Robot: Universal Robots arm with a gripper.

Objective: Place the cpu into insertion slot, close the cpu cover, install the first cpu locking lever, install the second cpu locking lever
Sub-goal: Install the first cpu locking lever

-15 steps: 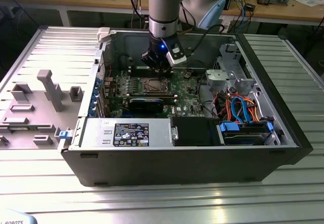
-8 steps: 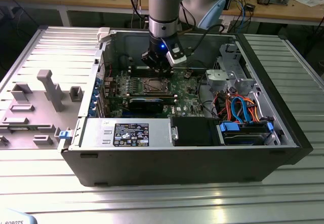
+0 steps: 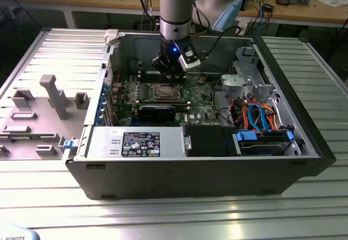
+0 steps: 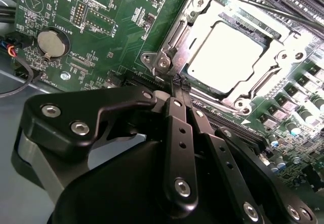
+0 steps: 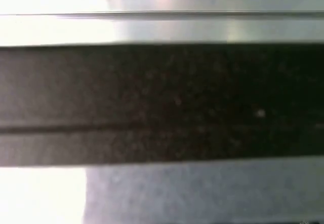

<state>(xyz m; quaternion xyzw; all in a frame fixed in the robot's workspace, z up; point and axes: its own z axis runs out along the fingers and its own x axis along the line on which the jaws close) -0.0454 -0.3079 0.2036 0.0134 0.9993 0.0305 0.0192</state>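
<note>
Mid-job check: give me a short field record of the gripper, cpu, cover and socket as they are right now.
gripper: fingers together, tips beside a corner of the socket frame, holding nothing; above the board in the exterior view
cpu: seated in the socket, silver top showing
cpu cover: down flat around the cpu
insertion slot: on the green motherboard, inside the open computer case
locking levers: a thin rod crosses the far side of the socket; latched or not, cannot tell

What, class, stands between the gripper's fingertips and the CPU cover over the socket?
Nothing visible. In the second wrist view the gripper, fingers together, is at the corner of the cpu cover, which lies closed around the cpu. No cable or part crosses between them; contact cannot be told.
</note>
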